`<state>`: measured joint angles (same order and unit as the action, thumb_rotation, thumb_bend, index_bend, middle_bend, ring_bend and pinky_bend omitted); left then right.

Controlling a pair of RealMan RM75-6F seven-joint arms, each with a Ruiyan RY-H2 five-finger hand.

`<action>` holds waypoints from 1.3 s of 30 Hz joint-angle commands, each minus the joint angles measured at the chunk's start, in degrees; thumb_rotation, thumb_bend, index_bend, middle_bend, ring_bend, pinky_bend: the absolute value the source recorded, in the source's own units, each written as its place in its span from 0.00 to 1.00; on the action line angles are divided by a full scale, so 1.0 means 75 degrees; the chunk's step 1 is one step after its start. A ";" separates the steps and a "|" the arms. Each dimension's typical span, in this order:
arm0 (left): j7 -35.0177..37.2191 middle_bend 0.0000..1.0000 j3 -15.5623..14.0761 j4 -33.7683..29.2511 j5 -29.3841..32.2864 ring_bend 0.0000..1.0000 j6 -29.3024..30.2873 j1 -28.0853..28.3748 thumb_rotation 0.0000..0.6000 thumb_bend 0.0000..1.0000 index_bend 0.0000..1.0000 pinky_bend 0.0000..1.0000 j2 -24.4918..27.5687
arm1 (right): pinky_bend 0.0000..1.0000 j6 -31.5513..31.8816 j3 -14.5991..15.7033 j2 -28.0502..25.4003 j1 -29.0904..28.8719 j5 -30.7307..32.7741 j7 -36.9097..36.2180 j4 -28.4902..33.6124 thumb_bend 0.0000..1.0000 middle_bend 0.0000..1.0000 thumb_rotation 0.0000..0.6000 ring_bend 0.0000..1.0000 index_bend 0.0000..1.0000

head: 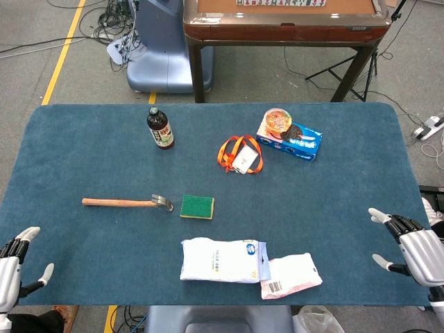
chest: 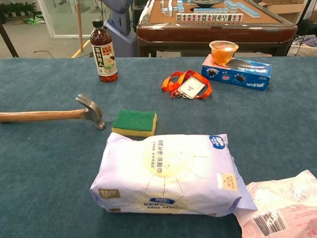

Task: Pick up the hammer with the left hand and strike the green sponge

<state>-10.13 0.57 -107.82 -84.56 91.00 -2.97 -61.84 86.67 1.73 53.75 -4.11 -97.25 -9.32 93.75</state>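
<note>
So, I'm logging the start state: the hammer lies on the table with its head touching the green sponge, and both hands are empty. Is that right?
Not quite. The hammer lies with its head near the green sponge, but apart from it; the chest view shows bare table between them. The rest holds: the left hand and right hand are empty.

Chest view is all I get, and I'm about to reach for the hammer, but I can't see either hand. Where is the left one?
Observer: The left hand hangs at the table's near-left corner, holding nothing, fingers apart.
Operator: And the right?
Observer: The right hand is at the near-right edge, also holding nothing.
Operator: My view cuts off the handle. Where does it end?
Observer: The hammer lies flat, its handle end pointing left and its head beside the green sponge.
</note>
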 commanded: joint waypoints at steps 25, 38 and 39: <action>0.0229 0.15 0.1258 0.0216 0.0794 0.17 -0.3283 0.2728 1.00 0.27 0.19 0.23 0.0425 | 0.38 0.0358 -0.0233 -0.0532 0.0035 0.0039 0.0298 0.0604 0.13 0.30 1.00 0.26 0.17; -0.1281 0.15 0.1501 0.1270 0.3282 0.08 -0.5750 0.4834 1.00 0.27 0.19 0.13 -0.0363 | 0.38 0.0402 -0.0175 -0.0564 0.0133 0.0039 0.0317 0.0612 0.13 0.30 1.00 0.26 0.17; -0.1380 0.15 0.1494 0.1339 0.3444 0.07 -0.5805 0.4937 1.00 0.27 0.19 0.13 -0.0438 | 0.38 0.0388 -0.0173 -0.0561 0.0132 0.0050 0.0316 0.0607 0.13 0.30 1.00 0.26 0.17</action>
<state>-17.92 11.72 -99.64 -61.81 49.54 31.51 -63.39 89.59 0.43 49.54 -3.11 -96.89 -6.95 98.32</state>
